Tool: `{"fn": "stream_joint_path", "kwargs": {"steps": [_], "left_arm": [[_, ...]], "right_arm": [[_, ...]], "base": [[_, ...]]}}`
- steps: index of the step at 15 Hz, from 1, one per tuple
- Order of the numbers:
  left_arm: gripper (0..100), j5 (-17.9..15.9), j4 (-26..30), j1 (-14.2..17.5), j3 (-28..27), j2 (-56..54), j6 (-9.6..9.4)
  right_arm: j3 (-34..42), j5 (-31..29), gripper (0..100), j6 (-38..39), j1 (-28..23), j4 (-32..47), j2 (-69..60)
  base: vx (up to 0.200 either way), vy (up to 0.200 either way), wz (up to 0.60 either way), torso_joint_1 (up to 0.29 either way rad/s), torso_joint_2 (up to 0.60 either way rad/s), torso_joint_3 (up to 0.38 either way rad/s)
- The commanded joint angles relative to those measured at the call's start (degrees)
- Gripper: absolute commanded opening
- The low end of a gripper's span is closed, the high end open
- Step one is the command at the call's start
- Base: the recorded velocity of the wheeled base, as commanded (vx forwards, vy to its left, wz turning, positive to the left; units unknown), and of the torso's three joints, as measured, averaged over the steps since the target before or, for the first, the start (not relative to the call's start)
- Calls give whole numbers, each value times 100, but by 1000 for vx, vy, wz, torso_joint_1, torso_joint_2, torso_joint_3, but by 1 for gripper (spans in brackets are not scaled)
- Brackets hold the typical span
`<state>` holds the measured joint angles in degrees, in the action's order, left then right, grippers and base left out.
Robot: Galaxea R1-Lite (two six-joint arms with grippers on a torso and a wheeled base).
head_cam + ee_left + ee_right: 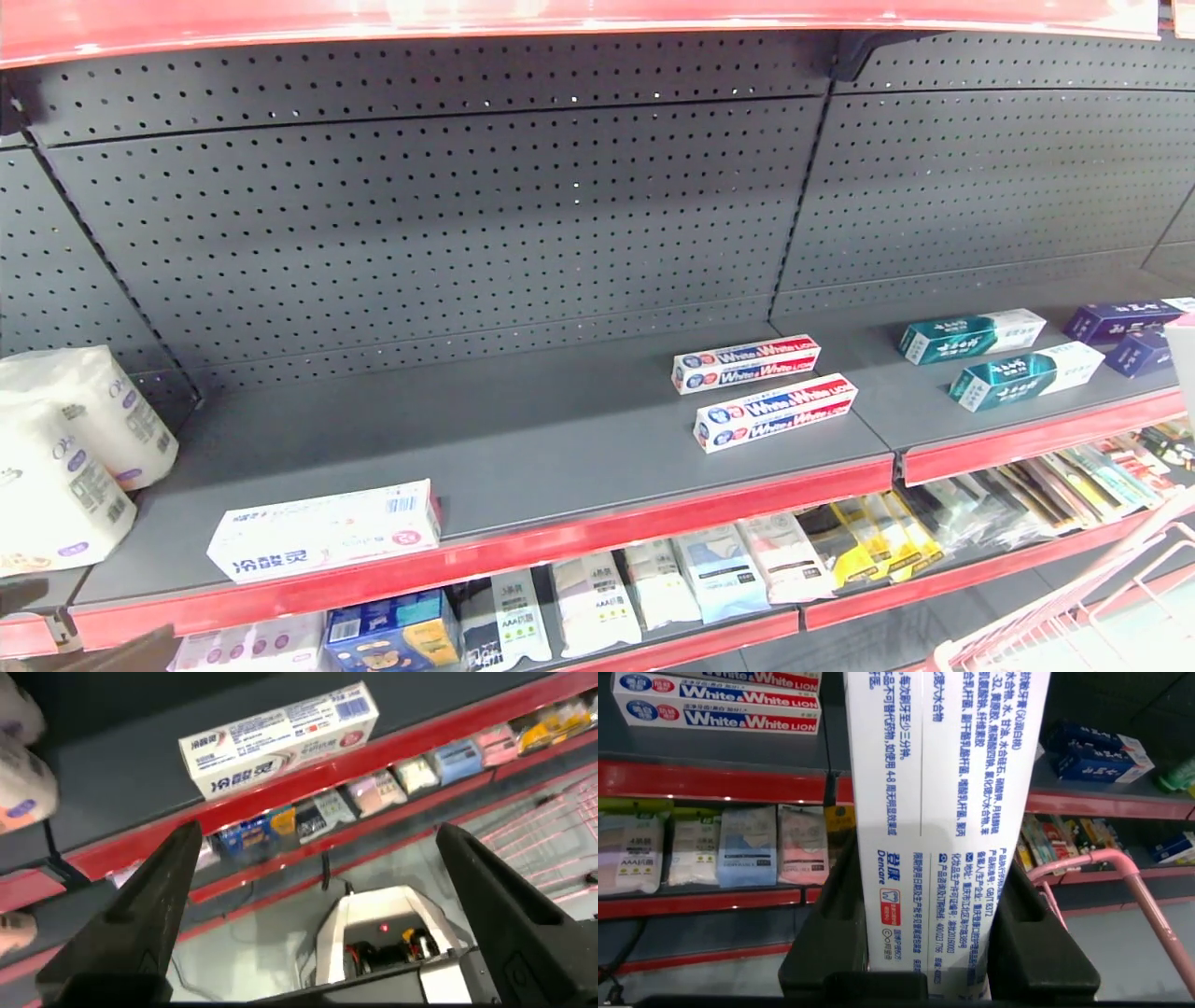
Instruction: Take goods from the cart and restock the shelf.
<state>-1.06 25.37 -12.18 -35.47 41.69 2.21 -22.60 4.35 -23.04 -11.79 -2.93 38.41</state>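
Box of toothpaste (943, 756) tight in right claw (929, 859); left claw (318, 833) spread, empty, near shelf-edge carton (280, 737).

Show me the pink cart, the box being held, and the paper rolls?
pink cart (1083, 862): right wrist view, handle bar.
held box (948, 812): right wrist view, printed face.
paper rolls (93, 420): head view, upper roll's wrapper.

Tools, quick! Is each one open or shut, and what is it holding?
Left tool: open, empty.
Right tool: closed on a white toothpaste box.
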Motion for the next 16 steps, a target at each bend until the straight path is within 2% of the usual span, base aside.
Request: {"fn": "stream_joint_path", "kwargs": {"steps": [1, 4, 6, 9, 12, 16], "left_arm": [[100, -35, 328, 5, 41, -1462, -168], [100, -17, 364, 5, 111, -2192, -344], [100, -26, 372, 5, 331, -2657, -651], [100, -70, 328, -4, 770, -3264, -977], [100, -61, 320, 5, 1034, -3607, -985], [100, -61, 302, 5, 1051, -3607, -985]], "right_arm": [[-34, 22, 0, -218, 10, -24, 26], [-289, 224, 0, -227, 89, -33, 79], [-324, 303, 0, -218, 124, -33, 52], [-289, 338, 0, -192, 124, -33, -18], [-183, 338, 0, -183, 124, -33, -27], [-122, 347, 0, -192, 124, -33, 17]], "base": [[0, 0, 0, 0, 0, 0], [0, 0, 0, 0, 0, 0], [0, 0, 0, 0, 0, 0], [0, 0, 0, 0, 0, 0], [0, 0, 0, 0, 0, 0], [0, 0, 0, 0, 0, 0]]}}
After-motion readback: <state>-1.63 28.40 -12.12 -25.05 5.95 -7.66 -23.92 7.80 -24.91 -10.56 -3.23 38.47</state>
